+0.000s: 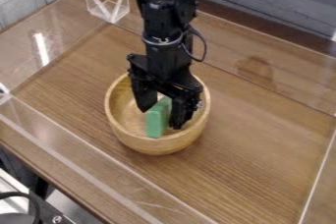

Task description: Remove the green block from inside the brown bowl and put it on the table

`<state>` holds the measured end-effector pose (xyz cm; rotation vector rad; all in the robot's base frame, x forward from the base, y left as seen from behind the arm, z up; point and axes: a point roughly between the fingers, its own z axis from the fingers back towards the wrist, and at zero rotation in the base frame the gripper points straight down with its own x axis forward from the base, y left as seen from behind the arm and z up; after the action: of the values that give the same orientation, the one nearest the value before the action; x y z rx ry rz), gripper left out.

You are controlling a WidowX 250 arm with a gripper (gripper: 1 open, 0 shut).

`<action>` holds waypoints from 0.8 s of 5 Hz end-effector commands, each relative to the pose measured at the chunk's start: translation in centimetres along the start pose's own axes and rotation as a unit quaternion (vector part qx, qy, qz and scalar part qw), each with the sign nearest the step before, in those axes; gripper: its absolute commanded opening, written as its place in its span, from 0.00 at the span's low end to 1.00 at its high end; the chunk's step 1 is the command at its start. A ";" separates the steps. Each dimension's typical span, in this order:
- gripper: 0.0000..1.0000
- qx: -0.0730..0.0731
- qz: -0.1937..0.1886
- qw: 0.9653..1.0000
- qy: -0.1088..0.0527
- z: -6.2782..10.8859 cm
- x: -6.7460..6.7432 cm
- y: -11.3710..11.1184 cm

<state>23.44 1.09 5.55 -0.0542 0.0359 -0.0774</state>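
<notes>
The brown bowl (136,135) sits on the table (250,159) near the middle of the view. Inside it the green block (157,121) leans on end against the bowl's inner wall. My gripper (161,103) points straight down into the bowl, its black fingers (137,87) open and spread on either side of the block's upper part. Whether the fingers touch the block cannot be told. The block's top end is partly hidden behind the gripper.
Clear acrylic walls (53,159) edge the tabletop, along the near left and the right side. A clear folded plastic piece (108,5) stands at the back left. Bare wood lies to the right of the bowl.
</notes>
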 end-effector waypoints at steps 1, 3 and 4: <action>1.00 0.002 0.002 0.999 -0.034 1.2 0.6 0.3; 1.00 -0.003 0.002 0.999 -0.041 0.8 0.8 0.2; 1.00 -0.005 0.002 0.999 -0.043 0.7 0.9 0.2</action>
<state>23.74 0.88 5.23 -0.0712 -0.0029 -0.0750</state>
